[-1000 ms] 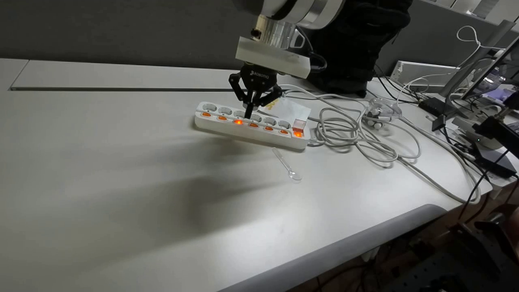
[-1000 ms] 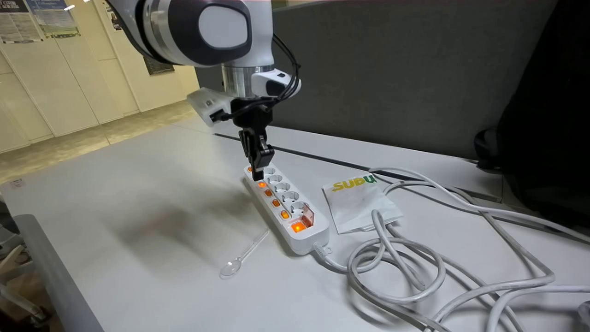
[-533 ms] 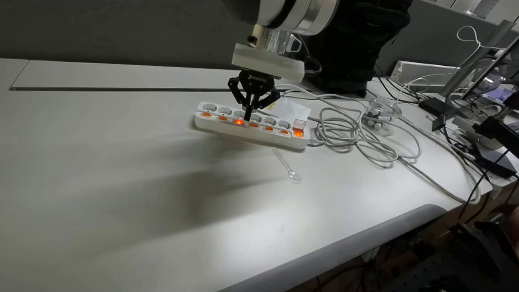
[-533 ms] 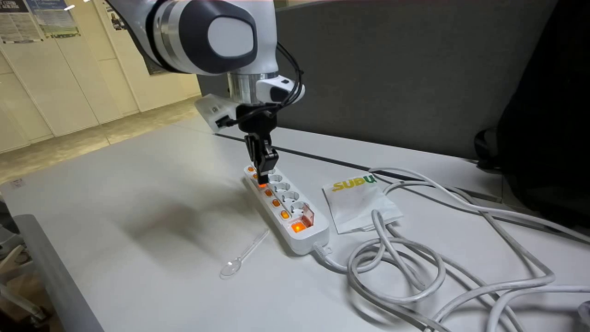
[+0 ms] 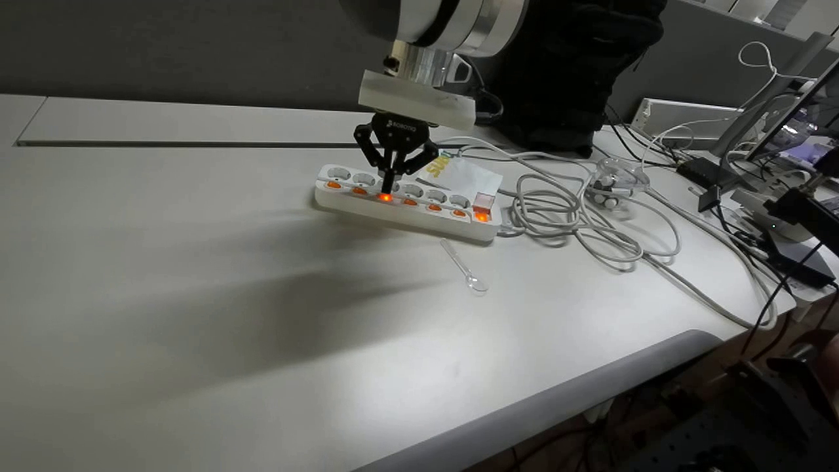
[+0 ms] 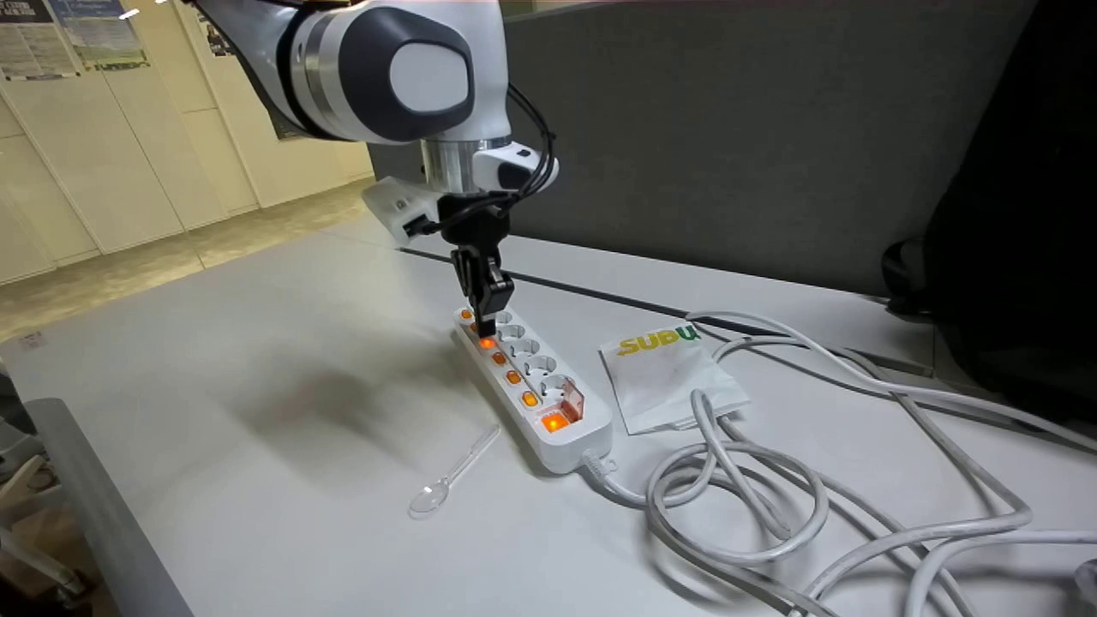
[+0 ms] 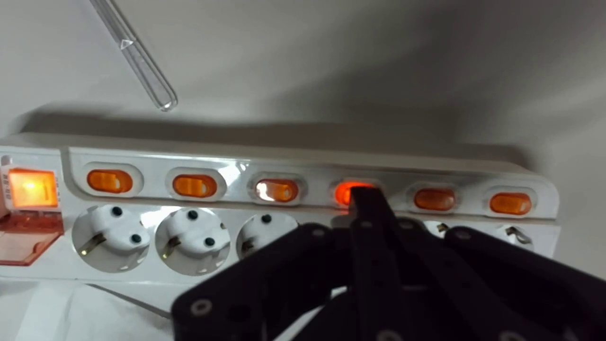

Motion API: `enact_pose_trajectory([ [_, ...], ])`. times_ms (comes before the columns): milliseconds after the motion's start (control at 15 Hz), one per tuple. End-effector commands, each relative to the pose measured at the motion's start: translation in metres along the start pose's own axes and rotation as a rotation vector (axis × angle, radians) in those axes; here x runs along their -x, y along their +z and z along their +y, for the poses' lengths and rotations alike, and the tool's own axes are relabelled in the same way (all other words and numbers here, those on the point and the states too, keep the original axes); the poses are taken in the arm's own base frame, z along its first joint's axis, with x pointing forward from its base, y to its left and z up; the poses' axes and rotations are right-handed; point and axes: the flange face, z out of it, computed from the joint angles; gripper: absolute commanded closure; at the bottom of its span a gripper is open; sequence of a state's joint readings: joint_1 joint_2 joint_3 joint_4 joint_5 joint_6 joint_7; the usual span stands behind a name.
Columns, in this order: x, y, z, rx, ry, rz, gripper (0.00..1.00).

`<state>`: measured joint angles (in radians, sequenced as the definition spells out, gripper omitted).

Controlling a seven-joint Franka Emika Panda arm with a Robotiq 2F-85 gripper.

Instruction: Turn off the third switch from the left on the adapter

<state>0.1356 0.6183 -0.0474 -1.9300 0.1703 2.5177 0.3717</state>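
Observation:
The adapter is a white power strip [image 5: 406,214] with a row of orange switches, also in an exterior view [image 6: 557,447] and the wrist view [image 7: 303,163]. The third switch from the left [image 5: 385,197] glows bright orange-red; it also glows in an exterior view [image 6: 487,344] and the wrist view [image 7: 342,193]. My gripper [image 5: 387,189] is shut and empty, pointing down at this switch. In the wrist view its fingertips [image 7: 367,196] cover the switch's right part. I cannot tell whether they touch it. The gripper also shows in an exterior view [image 6: 486,330].
The large end switch [image 7: 32,188] is lit under a raised clear red cover. A clear plastic spoon [image 6: 454,473] lies in front of the strip. A white paper napkin [image 6: 673,377] and coiled white cable [image 5: 544,216] lie beside it. A black backpack [image 5: 557,85] stands behind.
My gripper has come down a little, then shifted left along the strip in an exterior view, from right of the lit third switch to over it. The switch stays lit.

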Motion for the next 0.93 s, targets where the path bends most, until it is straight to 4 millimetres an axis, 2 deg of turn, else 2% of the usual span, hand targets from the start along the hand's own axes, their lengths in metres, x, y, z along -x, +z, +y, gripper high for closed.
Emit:
enact_pose_trajectory([
  [0,0.001,0.001,-0.011,0.011,0.018,-0.004,1.0],
  [867,0.003,0.005,-0.001,-0.012,0.074,-0.011,1.0],
])
